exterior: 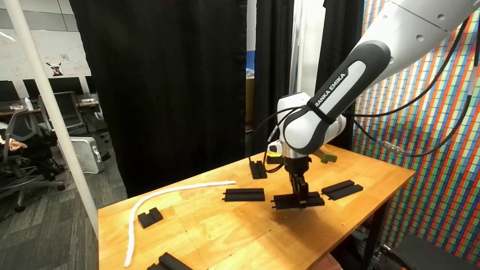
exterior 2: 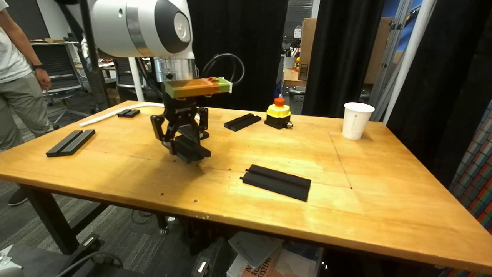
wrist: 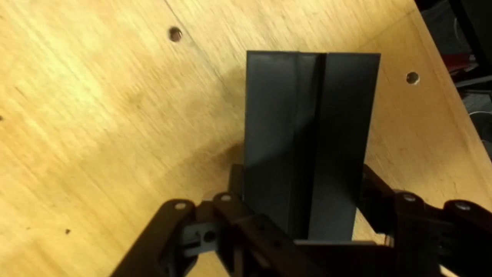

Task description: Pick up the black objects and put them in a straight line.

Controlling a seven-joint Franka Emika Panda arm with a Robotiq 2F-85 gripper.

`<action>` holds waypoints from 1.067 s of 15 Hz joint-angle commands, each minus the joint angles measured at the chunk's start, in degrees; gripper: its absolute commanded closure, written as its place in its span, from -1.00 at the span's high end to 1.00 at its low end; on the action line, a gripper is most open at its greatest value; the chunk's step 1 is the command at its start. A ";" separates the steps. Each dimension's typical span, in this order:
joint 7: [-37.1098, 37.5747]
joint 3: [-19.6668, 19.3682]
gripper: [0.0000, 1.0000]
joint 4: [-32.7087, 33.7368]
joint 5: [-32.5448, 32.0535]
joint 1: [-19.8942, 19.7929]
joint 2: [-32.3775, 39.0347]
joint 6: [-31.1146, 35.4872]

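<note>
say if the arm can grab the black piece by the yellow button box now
Probably not now: the gripper looks closed on a black bar, which it would likely have to set down first. In an exterior view, nothing appears to cover the black piece by the yellow button box.

You hold one flat, grooved, matte black rectangular bar (wrist: 307, 142) | several similar bars (exterior: 243, 196) (exterior 2: 276, 183) (exterior 2: 78, 142) (lying flat) apart, angled differently

Open tabletop (exterior 2: 321, 156) between loose black bar (exterior 2: 276, 183) and paper cup (exterior 2: 356, 122); cup and emergency stop (exterior 2: 278, 114) the upright obstacles
</note>
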 commanded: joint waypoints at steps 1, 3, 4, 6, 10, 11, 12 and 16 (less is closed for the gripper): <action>-7.04 -2.56 -0.08 1.61 0.49 -0.43 -2.36 -3.61; -10.09 -3.55 -0.08 1.58 0.48 -0.42 -2.22 -2.92; -11.56 -3.87 -0.08 1.37 0.58 -0.41 -2.11 -2.36; -13.71 -4.34 -0.08 1.43 0.34 -0.46 -1.43 -1.73; -18.56 -5.14 -0.08 1.74 0.10 -0.91 -0.38 -1.29; -19.39 -5.34 -0.08 1.81 -0.03 -0.99 -0.05 -1.14; -20.23 -5.62 -0.08 1.84 -0.26 -1.14 0.28 -0.75; -21.73 -6.64 -0.08 2.03 -1.21 -2.04 2.04 2.09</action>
